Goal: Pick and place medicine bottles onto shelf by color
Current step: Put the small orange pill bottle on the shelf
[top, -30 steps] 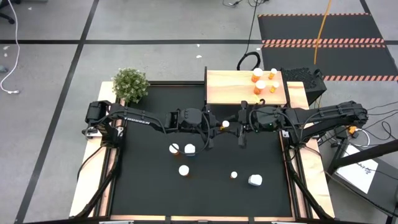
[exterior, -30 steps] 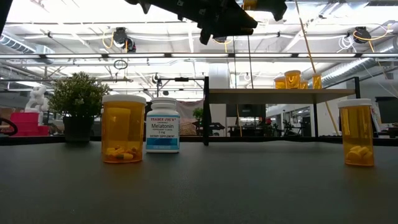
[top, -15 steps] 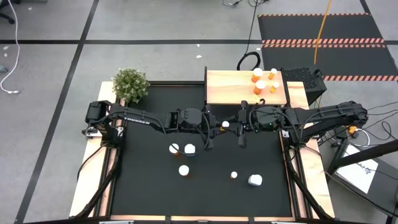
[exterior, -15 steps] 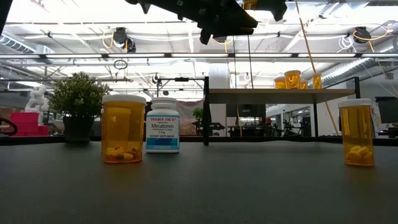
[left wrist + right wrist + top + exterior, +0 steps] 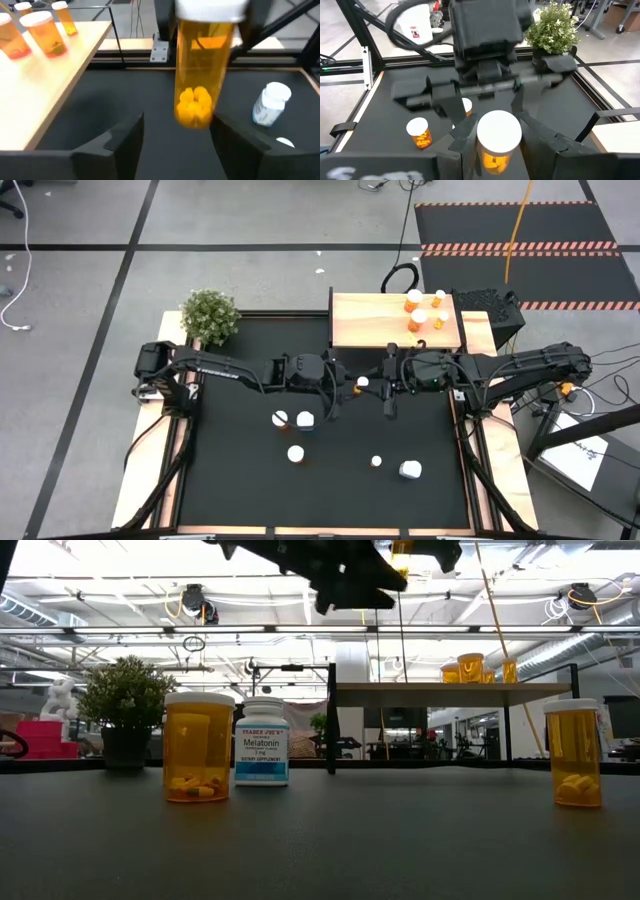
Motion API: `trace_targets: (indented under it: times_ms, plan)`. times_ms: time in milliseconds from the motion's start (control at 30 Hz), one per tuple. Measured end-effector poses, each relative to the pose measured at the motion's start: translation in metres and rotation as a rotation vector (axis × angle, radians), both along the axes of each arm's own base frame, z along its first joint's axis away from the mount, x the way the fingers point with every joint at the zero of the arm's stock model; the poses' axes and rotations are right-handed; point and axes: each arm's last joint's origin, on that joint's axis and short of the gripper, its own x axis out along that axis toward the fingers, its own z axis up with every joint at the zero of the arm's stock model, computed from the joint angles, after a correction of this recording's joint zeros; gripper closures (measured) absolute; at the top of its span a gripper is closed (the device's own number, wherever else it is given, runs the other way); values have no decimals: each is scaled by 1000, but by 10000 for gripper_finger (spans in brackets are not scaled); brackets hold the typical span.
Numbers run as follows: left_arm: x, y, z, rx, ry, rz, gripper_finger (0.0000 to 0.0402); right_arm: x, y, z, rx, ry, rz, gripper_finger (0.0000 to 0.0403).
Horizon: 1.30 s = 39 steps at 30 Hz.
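Note:
An orange bottle with a white cap (image 5: pixel 362 381) hangs above the middle of the black table, upright between my two grippers. My right gripper (image 5: pixel 497 122) is shut on it. My left gripper (image 5: pixel 175 145) faces it from the table's left side, open, one finger (image 5: pixel 122 142) on each side of the bottle's lower end (image 5: pixel 195 112) without touching. The pale wood shelf (image 5: pixel 365 320) stands at the far edge with several orange bottles (image 5: pixel 420 315) on its right part. My right gripper pinches the bottle's upper end at the white cap (image 5: pixel 499 131) between its two fingers (image 5: pixel 465 135). The fingers come roughly level from the table's right side. The bottle hangs upright below the hold, cap up, clear of the table, with yellow pills at its bottom.
On the mat stand an orange bottle (image 5: pixel 283 418) beside a white bottle (image 5: pixel 305 421), another orange one (image 5: pixel 296 453), a small one (image 5: pixel 376 462) and a white bottle (image 5: pixel 409 470) near it. A potted plant (image 5: pixel 209 315) sits at the far left corner.
My left gripper has opened and let go of the orange bottle, which stays where it was in my right gripper. Neither arm has travelled.

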Motion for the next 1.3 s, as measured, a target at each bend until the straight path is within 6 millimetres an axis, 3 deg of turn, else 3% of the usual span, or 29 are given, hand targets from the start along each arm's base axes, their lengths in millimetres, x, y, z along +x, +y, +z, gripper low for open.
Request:
trace_targets:
  times_ms: [267, 500, 633, 900, 1300]
  plan:
    - [-33, 5, 26, 22, 105, 4, 123, 0, -3, 1, -14, -7, -9, 282]
    - [-64, 22, 43, 48, 193, 143, 132, 3, -23, 6, -50, -54, -81, 281]
    - [-70, 26, 35, 39, 195, 164, 147, 2, -45, 10, -57, -67, -144, 281]
    - [-71, 26, 14, 66, 214, 150, 167, -11, -94, 43, -39, -95, -199, 280]
    - [-67, 26, 18, 53, 152, 153, 167, -38, -156, 105, -86, -65, -349, 280]
